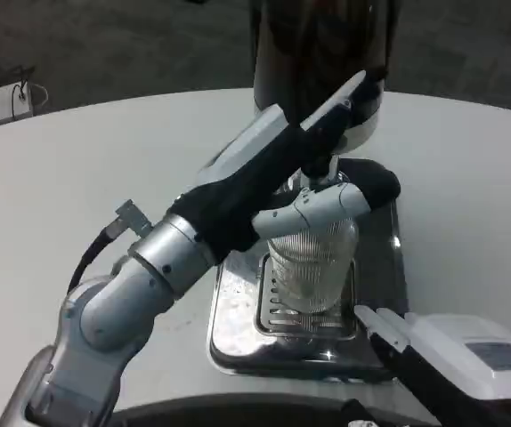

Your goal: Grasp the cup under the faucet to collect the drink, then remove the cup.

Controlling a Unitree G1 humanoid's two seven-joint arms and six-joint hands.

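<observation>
A clear ribbed cup (pixel 312 265) stands upright on the grate of the steel drip tray (pixel 238 311), below the faucet (pixel 325 169) of the dark drink dispenser (pixel 318 44). My left hand (pixel 318 151) reaches across from the left. Its long fingers (pixel 349 100) lie stretched up against the dispenser's front above the faucet. Its thumb (pixel 336 203) crosses in front of the cup's rim, and I cannot tell whether it touches. My right hand (pixel 451 351) waits at the lower right with its fingertips (pixel 378 320) near the tray's right front corner, holding nothing.
The tray's wet steel surface reaches out to the left and front of the cup. The round white table (pixel 77 169) extends left and right of the dispenser. My left forearm (pixel 149 276) slants across the space left of the tray.
</observation>
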